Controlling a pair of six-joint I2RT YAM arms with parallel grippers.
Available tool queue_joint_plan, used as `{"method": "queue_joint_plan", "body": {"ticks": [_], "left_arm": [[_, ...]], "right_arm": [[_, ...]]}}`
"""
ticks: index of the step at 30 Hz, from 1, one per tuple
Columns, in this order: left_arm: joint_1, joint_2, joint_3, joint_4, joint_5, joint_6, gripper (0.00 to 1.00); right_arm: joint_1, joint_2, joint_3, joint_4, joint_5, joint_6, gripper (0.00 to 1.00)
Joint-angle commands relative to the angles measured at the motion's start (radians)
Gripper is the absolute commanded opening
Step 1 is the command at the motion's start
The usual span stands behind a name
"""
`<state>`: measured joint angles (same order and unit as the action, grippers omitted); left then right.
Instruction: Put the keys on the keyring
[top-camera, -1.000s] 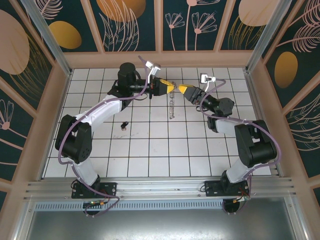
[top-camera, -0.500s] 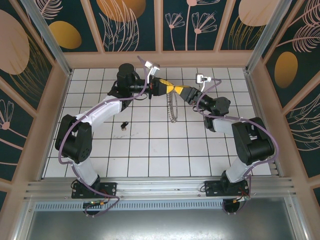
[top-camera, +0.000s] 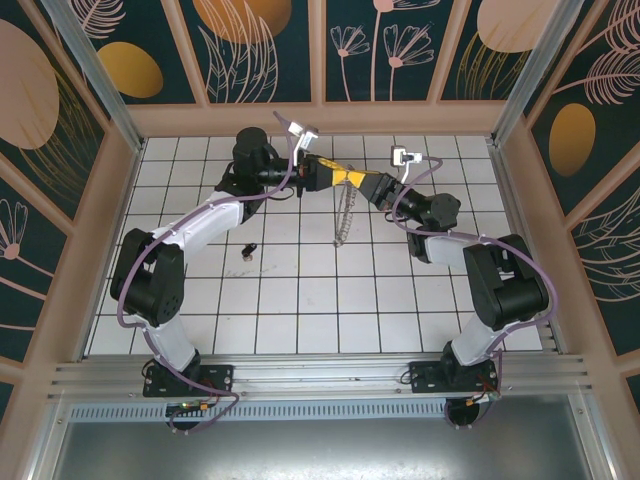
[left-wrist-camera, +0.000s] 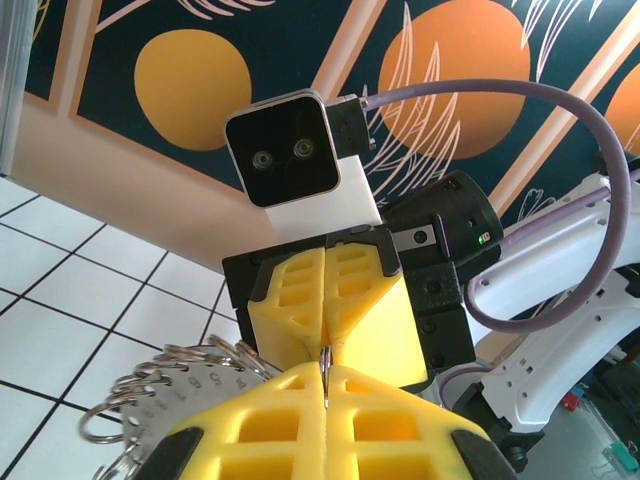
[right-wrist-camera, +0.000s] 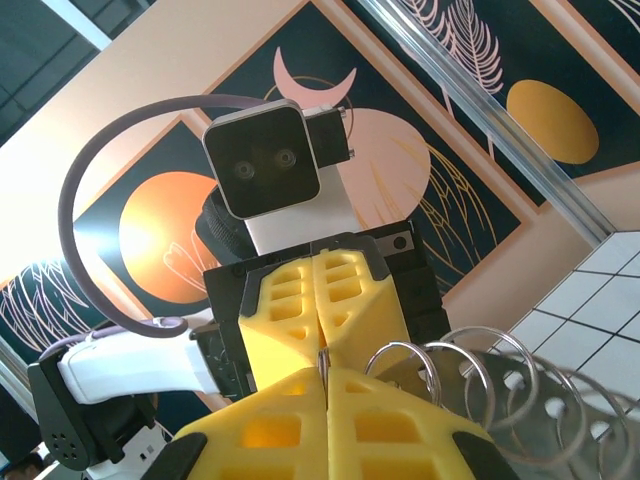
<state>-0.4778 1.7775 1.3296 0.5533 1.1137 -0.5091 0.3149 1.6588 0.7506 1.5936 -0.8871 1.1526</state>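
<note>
1. Shows the left pincer (top-camera: 349, 178) squeezed tight on a thin sliver of the keyring (top-camera: 344, 213) (yellow fingers (left-wrist-camera: 250, 440) pressed flat together).
2. Shows the right pincer (top-camera: 361, 181) squeezed tight as well, nose to nose with the left one, the same sliver of wire caught in its seam.
3. Finds the keyring dangling from the meeting tips, coils spilling to one side of each pincer in the wrist views.
4. Finds the key (top-camera: 248, 248) flat on the tiles, well apart from both pincers, out on the left pincer's side, toward the arm bases.
</note>
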Motion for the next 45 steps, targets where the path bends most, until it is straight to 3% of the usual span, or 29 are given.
{"method": "queue_joint_plan", "body": {"ticks": [1,3,5,7,9,18,29,45], "left_arm": [[0.002,-0.013,-0.022,0.086,-0.081,-0.021,0.12],[0.010,-0.046,-0.068,0.120,-0.215,-0.050,0.36],[0.026,-0.086,-0.141,0.234,-0.310,-0.142,0.51],[0.033,-0.109,-0.208,0.336,-0.386,-0.237,0.59],[0.033,-0.119,-0.244,0.382,-0.425,-0.295,0.60],[0.014,-0.070,-0.320,0.666,-0.442,-0.578,0.51],[-0.057,-0.006,-0.312,0.707,-0.505,-0.617,0.39],[-0.080,0.022,-0.297,0.726,-0.517,-0.627,0.34]], "right_arm": [[-0.009,-0.004,0.018,0.109,0.013,-0.014,0.00],[-0.027,-0.008,0.010,0.116,0.027,-0.011,0.00],[-0.038,-0.011,0.011,0.123,0.027,0.001,0.00],[-0.041,-0.020,0.013,0.123,0.030,-0.001,0.00],[-0.041,-0.027,0.016,0.123,0.028,-0.002,0.00],[-0.028,-0.033,0.021,0.123,0.132,0.029,0.00],[0.005,0.003,0.036,0.125,0.256,0.079,0.00],[0.055,0.042,0.058,0.123,0.258,0.089,0.00]]}}
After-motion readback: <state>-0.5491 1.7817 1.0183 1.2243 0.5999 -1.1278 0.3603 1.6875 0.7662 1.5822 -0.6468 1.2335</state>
